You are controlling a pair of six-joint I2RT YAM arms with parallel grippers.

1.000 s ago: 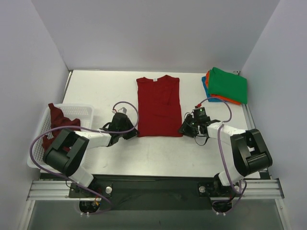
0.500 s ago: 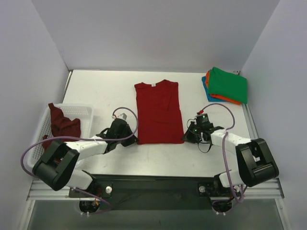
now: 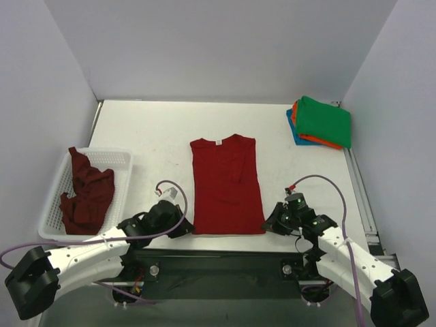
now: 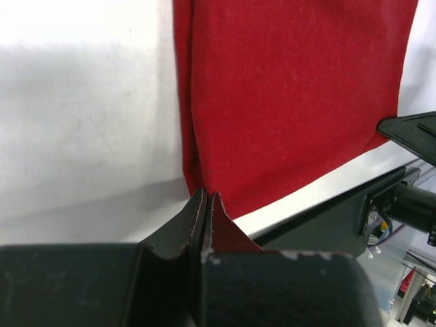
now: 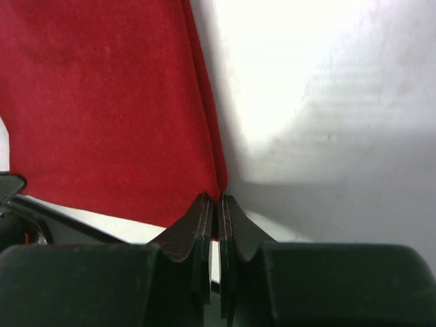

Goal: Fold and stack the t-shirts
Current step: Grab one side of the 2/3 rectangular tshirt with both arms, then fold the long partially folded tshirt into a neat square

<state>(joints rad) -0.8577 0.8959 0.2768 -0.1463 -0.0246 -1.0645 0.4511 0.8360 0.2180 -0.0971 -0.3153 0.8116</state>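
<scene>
Currently, left gripper point(image 4: 206, 199): I see fingers clamped on the bright red t-shirt point(image 3: 226, 184), its 7 o'clock hem corner.
Right gripper point(image 5: 216, 201): clamped on the 5 o'clock corner.
Shirt position: flat, table point(image 3: 150, 129) centre.

**Pinched corners, cropped cloth, buried layers**

At the near edge of the table point(image 3: 150, 129), the red shirt point(image 3: 226, 194) has both hem corners hidden between the pressed-together fingers of the left gripper point(image 4: 206, 204) and the right gripper point(image 5: 213, 204). Both wrist views crop the shirt at their top edge. In the far right corner, the green shirt point(image 3: 323, 121) covers all but slivers of the orange shirt point(image 3: 313, 140) and the blue shirt point(image 3: 294, 133).
</scene>
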